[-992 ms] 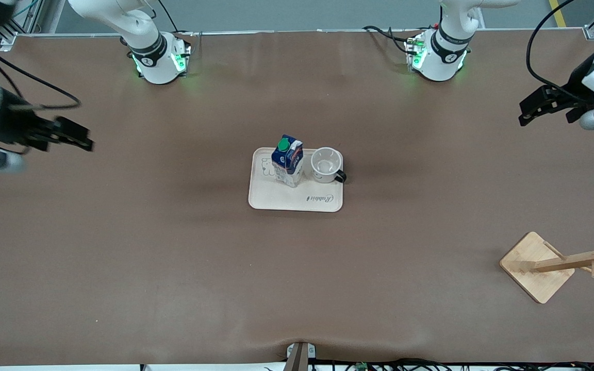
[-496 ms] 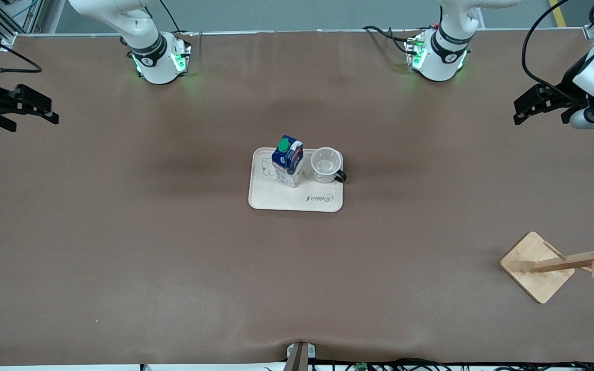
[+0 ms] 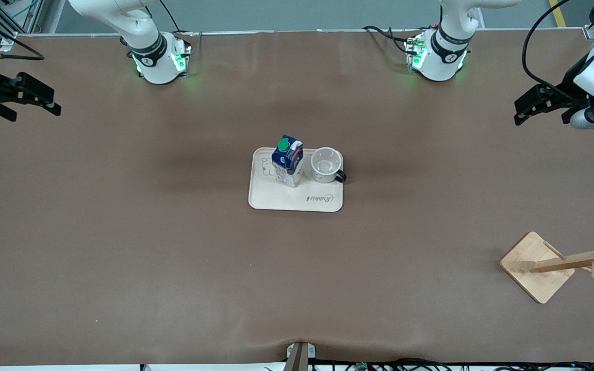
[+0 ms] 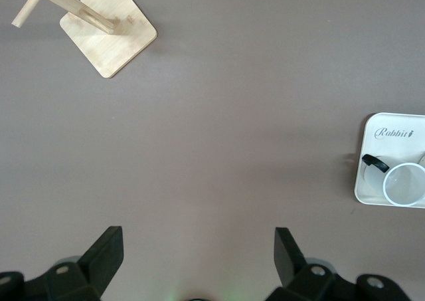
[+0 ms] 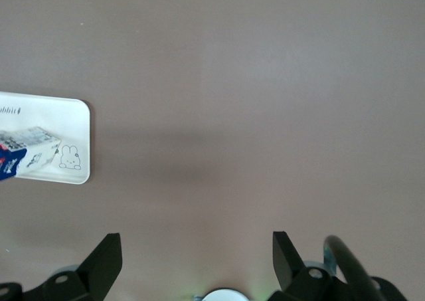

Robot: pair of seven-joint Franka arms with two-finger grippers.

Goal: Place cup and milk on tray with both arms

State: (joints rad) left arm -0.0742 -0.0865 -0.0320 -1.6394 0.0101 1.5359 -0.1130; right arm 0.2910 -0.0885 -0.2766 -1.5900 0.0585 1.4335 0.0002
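The cream tray (image 3: 281, 201) lies at the middle of the table. The blue milk carton (image 3: 287, 160) stands upright on it, and the white cup (image 3: 326, 165) stands beside it, toward the left arm's end, its black handle over the tray's rim. My left gripper (image 3: 523, 109) is open and empty, high over the table's left-arm end. My right gripper (image 3: 44, 102) is open and empty, high over the right-arm end. The left wrist view shows the tray (image 4: 392, 131) and cup (image 4: 402, 183). The right wrist view shows the tray (image 5: 66, 118) and part of the carton (image 5: 23, 151).
A wooden mug rack stands upright, with its square base (image 3: 537, 268) near the front camera at the left arm's end; it also shows in the left wrist view (image 4: 109, 32). The arm bases (image 3: 160, 62) (image 3: 437, 56) stand along the table's back edge.
The right gripper has pulled away from the tray toward the right arm's end. The left gripper has shifted slightly. Cup and milk have not moved.
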